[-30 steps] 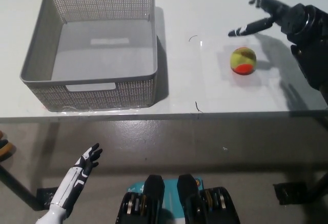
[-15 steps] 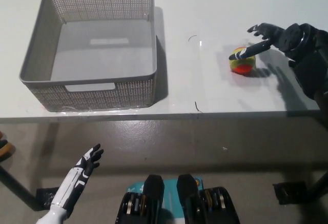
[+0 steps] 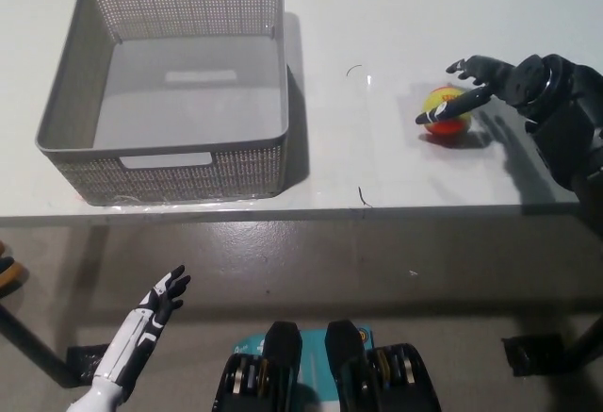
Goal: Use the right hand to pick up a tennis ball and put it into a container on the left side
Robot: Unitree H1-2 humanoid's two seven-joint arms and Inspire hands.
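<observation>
A single head-mounted camera looks steeply down from above the near edge of the tabletop [image 3: 396, 16], which fills the upper half of the frame (floor [image 3: 311, 261] below); no second view is present to overlap with it.

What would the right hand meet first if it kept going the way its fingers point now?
Most likely the tennis ball: the right hand is open, its fingers reaching toward picture left across the ball's top. Contact cannot be confirmed from this view. Beyond it lies bare table, then the gray basket.
</observation>
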